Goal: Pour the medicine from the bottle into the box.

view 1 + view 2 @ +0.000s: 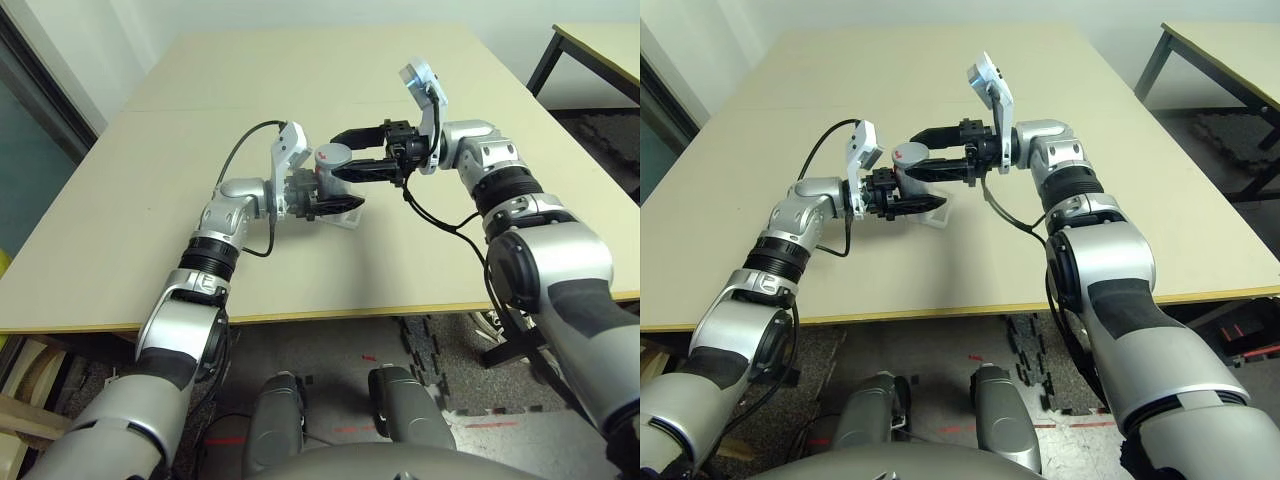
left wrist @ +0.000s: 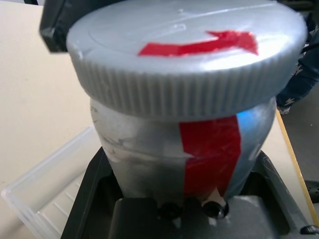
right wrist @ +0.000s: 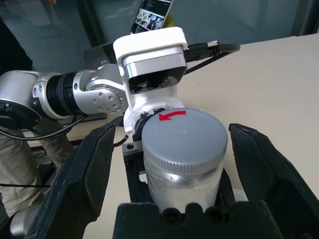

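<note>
Head views: left gripper (image 1: 325, 205) clamps bottle (image 1: 330, 162) upright above counter (image 1: 150, 200), over box (image 1: 345, 217). Right gripper (image 1: 355, 152) reaches in, jaws spread either side of bottle's grey cap (image 1: 908, 154).

Left wrist view: bottle body with red stripe seated between black jaws; clear box on counter beside it.

Right wrist view: cap with red arrow sits between wide-apart fingers (image 3: 87, 169), gaps both sides.

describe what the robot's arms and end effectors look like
Both arms are silver with black ribbed joint bands and dark grey pads. Each end effector, left and right, has two black fingers, a white wrist camera housing and a looping black cable.
</note>
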You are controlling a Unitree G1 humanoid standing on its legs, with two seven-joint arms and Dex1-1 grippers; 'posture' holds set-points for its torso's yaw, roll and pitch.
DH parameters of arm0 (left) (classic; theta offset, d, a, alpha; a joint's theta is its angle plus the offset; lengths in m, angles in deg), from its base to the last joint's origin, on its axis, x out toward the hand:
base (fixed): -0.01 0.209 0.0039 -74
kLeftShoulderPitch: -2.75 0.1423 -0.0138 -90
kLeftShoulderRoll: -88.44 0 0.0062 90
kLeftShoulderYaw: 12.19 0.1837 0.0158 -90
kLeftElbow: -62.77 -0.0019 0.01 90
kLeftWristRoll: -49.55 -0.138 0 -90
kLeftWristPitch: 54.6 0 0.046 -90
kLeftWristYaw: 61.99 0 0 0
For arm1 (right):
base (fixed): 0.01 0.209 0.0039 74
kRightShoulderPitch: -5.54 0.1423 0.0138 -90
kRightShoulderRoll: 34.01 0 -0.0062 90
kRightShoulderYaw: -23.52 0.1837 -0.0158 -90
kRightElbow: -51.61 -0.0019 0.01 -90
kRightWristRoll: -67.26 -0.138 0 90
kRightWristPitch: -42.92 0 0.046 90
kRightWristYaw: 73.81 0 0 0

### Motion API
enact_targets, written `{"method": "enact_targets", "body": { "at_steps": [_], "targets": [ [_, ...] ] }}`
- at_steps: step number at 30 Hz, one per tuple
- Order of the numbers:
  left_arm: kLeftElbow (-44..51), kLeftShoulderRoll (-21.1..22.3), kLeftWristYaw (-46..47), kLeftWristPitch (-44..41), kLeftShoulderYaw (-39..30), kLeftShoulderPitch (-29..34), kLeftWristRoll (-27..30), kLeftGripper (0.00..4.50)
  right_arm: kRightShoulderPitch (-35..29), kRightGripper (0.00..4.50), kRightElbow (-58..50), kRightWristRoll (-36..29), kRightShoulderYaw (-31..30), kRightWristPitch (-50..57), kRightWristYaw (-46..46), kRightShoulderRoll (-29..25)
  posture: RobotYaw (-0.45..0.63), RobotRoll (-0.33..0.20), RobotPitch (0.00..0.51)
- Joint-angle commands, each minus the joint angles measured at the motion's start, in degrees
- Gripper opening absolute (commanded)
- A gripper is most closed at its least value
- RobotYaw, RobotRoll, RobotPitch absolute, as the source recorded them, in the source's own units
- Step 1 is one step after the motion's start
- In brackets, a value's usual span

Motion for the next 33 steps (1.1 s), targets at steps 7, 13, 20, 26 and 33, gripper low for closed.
{"method": "enact_targets", "body": {
  "at_steps": [7, 13, 20, 26, 33],
  "targets": [
    [0.0, 0.0, 0.0, 0.1, 0.2, -0.2, -0.6, 2.77, 1.0, 4.5, -0.5, 0.0, -0.4, -0.6, -0.8, 0.4, -0.21, 0.0, 0.039],
    [0.0, 0.0, -0.1, 0.0, 0.2, -0.2, -0.6, 2.77, 1.0, 4.5, -0.5, 0.1, -0.6, -1.0, -1.6, 0.6, -0.21, 0.0, 0.04],
    [0.5, -0.3, -0.2, -0.2, 0.4, 0.0, -0.6, 2.77, 1.1, 4.5, -0.1, 0.3, -0.8, -1.5, -3.2, 1.4, -0.21, 0.0, 0.04],
    [0.7, -0.3, -0.3, -0.2, 0.5, 0.0, -0.6, 2.77, 1.2, 4.5, 0.4, 0.5, -1.0, -2.0, -4.4, 2.1, -0.21, 0.0, 0.036],
    [1.3, -0.2, -0.3, -0.5, 0.5, 0.5, -0.5, 2.77, 1.3, 4.5, 1.1, 0.7, -1.2, -2.4, -5.6, 1.8, -0.2, 0.0, 0.035]
  ]
}}
